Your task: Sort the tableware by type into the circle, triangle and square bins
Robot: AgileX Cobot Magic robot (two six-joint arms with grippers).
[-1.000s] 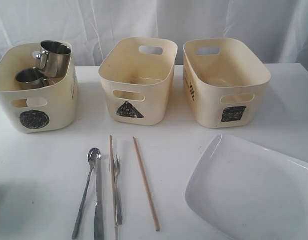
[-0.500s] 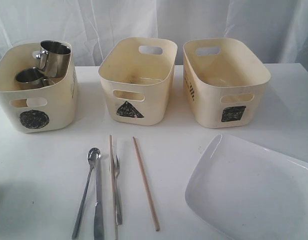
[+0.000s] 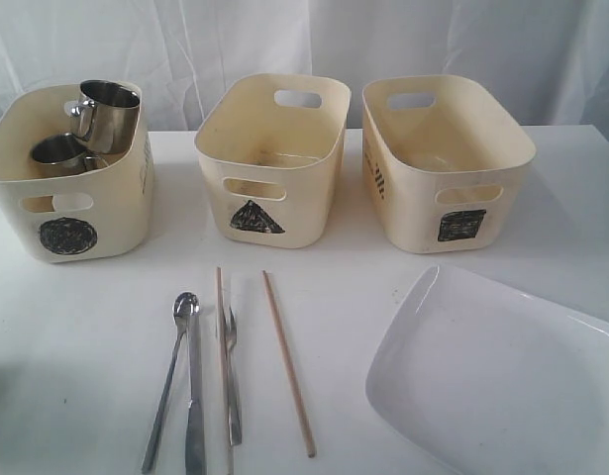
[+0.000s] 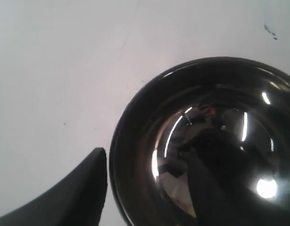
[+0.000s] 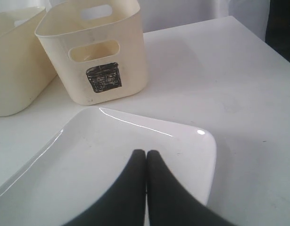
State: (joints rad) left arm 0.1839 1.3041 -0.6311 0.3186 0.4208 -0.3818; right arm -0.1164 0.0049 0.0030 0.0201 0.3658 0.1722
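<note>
Three cream plastic bins stand in a row along the far side of a white table [image 3: 76, 336], in front of a white curtain [image 3: 284, 40]. The circle bin [image 3: 111, 208] is at left, the triangle bin [image 3: 294, 193] in the middle and the square bin [image 3: 413, 203] at right, each marked in black on its near face. In the circle bin a steel mug [image 3: 110, 117] sits tilted above a second mug [image 3: 54, 152], which lies lower and to its left. On the near part of the table, left of centre, the cutlery lies lengthwise from near to far. From the left come the spoon [image 3: 167, 381], its handle angling leftward, and the knife [image 3: 194, 396] just beside it. Next is one chopstick [image 3: 220, 292] with the fork [image 3: 232, 381] against it, then the other chopstick [image 3: 287, 363] a little apart to the right. The large white plate [image 3: 502, 386] fills the near right corner, on the near side of the square bin. The right gripper [image 5: 145, 153] has its two dark fingers pressed together with nothing between them, poised over the plate. The left wrist view shows what appears to be a dark, glossy round bowl [image 4: 206, 141] on the white surface, with the left gripper's two fingers apart, one just outside its rim and the other over its inside. Where the bowl lies relative to the bins cannot be told.
</note>
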